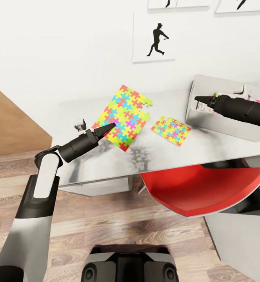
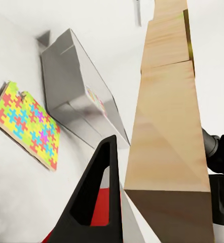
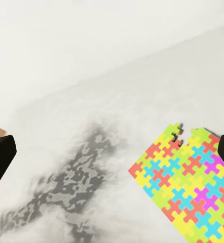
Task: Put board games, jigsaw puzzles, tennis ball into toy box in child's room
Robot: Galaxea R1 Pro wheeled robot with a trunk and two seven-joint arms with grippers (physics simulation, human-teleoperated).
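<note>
The larger jigsaw puzzle [image 1: 124, 116] has its near-left short edge between the fingers of my left gripper [image 1: 106, 128], which is shut on it. In the left wrist view its tan underside [image 2: 168, 126] runs edge-on beside one black finger [image 2: 94, 200]. The smaller jigsaw puzzle [image 1: 171, 131] [image 2: 26, 124] lies flat on the table [image 1: 165, 156]. The light-grey toy box [image 1: 224, 125] [image 2: 74, 81] stands at the table's right end with colourful items inside. My right gripper [image 1: 200, 99] [image 3: 112, 154] hovers open by the box's near-left corner, nothing between its fingers. A yellow-green bit [image 1: 215, 94], possibly the tennis ball, shows just behind it.
A red chair [image 1: 200, 188] is tucked under the table's front edge. A small black-and-white object [image 1: 80, 124] sits on the table by my left wrist. The lower dark-grey cabinet [image 1: 239, 239] is at the right. A wooden panel [image 1: 12, 121] stands at the left.
</note>
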